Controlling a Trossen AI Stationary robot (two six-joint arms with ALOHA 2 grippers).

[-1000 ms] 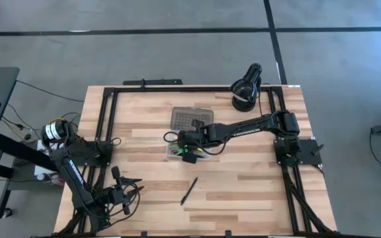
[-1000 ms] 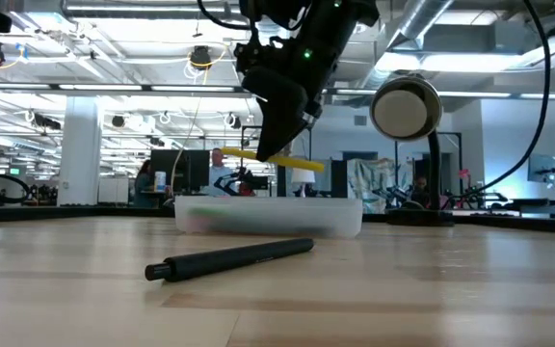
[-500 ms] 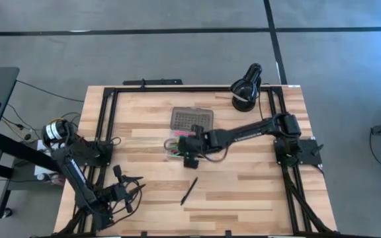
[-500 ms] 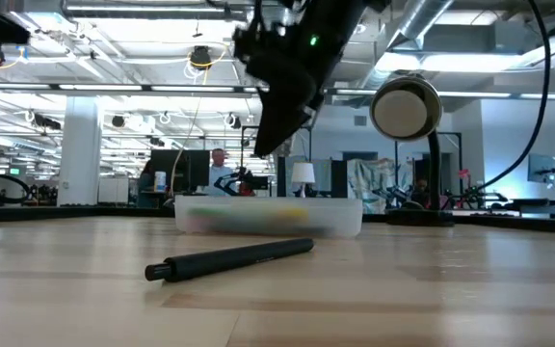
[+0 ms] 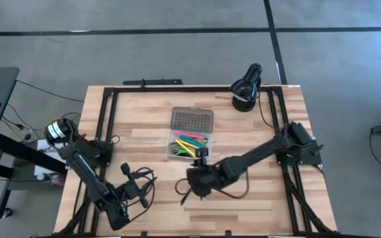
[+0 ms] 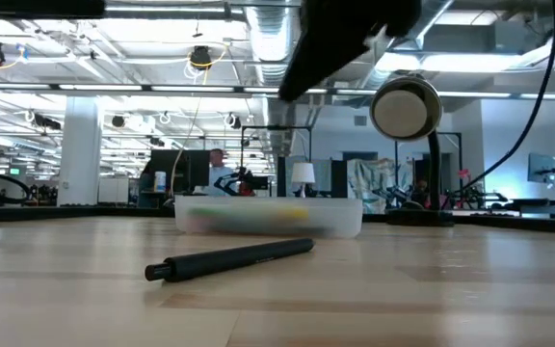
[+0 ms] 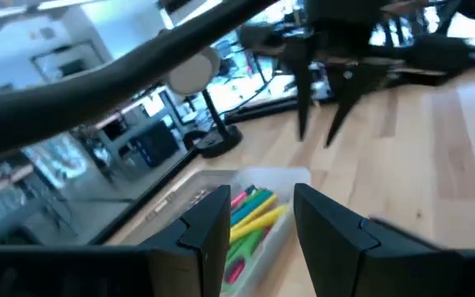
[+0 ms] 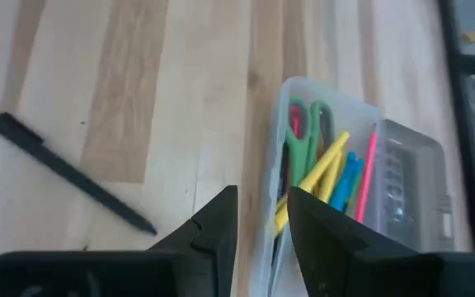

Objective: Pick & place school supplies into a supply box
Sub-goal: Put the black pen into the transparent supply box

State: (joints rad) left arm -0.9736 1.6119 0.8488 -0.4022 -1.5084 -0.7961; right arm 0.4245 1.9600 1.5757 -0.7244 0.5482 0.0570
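Right wrist view shows the right gripper with its fingers a little apart and nothing between them. It hangs over the black pen on the table. The supply box nearby holds colored pens and green scissors. The left gripper is partly open, empty, by the near edge.

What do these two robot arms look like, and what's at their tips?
Both arms are dark, slim and jointed, with loose black cables looping along them. The left arm has a round white-and-black part near its base. Each end effector, left and right, has two flat, dark fingers.
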